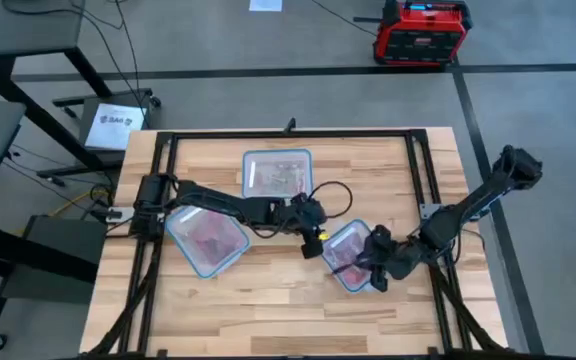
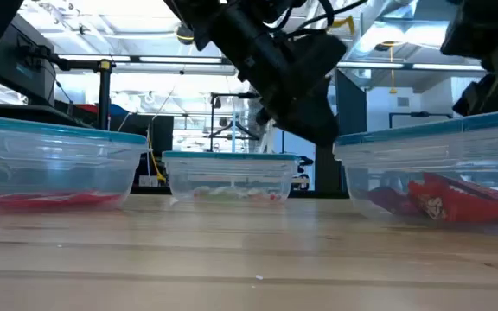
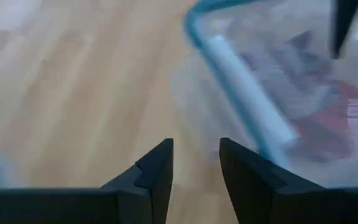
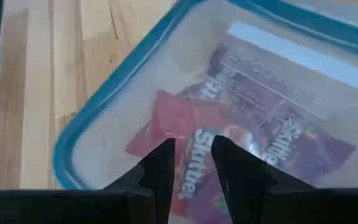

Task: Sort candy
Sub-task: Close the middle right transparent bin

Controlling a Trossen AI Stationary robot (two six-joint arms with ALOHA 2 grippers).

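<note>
The right gripper (image 4: 190, 163) hangs right over the near-right tub (image 1: 348, 257), its jaws set narrow with nothing between them. The candy (image 4: 194, 158), red and purple Skittles packets, lies directly under the tips on the tub floor. The red packet's long axis runs roughly from 11 to 5 o'clock in the right wrist view, skewed to the line across the jaws. I judge that a straight drop would meet the tub's closed clear lid, so the right arm is the nearer one.

The left gripper (image 1: 313, 243) sits just outside the same tub's rim, at about its 10 o'clock in the high view, jaws also narrow and empty. More red candy lies in the left tub (image 1: 206, 239), and mixed pieces in the far tub (image 1: 277, 173) at 12 o'clock.
</note>
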